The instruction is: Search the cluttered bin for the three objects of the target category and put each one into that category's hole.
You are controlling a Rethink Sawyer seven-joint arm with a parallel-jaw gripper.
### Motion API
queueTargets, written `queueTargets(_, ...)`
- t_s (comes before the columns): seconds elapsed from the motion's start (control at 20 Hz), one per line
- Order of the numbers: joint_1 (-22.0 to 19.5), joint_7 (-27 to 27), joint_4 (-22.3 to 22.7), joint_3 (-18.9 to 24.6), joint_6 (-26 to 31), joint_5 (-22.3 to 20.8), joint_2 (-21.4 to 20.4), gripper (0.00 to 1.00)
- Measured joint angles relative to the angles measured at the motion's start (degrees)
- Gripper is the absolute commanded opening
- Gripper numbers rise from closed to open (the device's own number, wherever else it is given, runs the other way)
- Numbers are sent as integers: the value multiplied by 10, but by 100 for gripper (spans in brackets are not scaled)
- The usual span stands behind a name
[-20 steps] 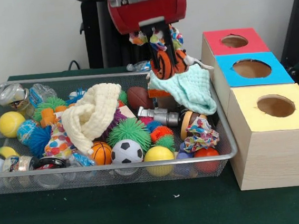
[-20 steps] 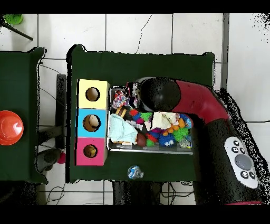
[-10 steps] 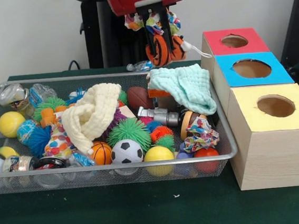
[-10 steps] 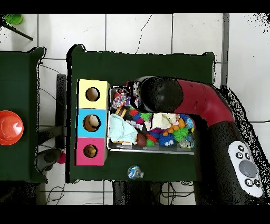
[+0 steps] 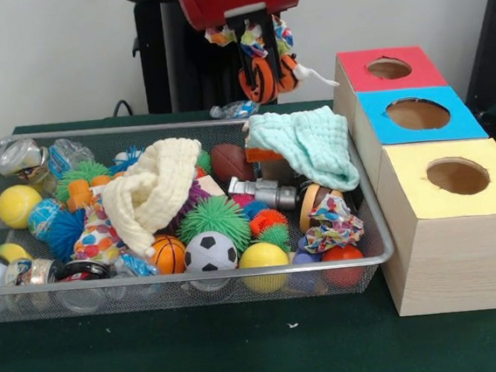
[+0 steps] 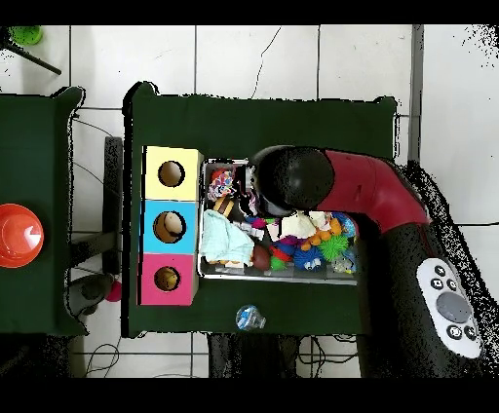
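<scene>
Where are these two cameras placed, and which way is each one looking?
Front view: sits across the table, facing the robot; it looks over the bin and three boxes; the red gripper hangs from the top, holding an orange striped toy.
Overhead view: sits above the table, looking straight down; the red and black arm reaches in from the lower right, covering part of the bin.
Shared: both show the bin, the mint cloth and the red, blue and yellow boxes.
</scene>
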Motion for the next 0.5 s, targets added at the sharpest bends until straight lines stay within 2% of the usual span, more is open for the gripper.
queueTargets(0.35,0,0,17,0,59,2,13,0)
queueTargets(0.5,0,0,30,0,67,16,15,0)
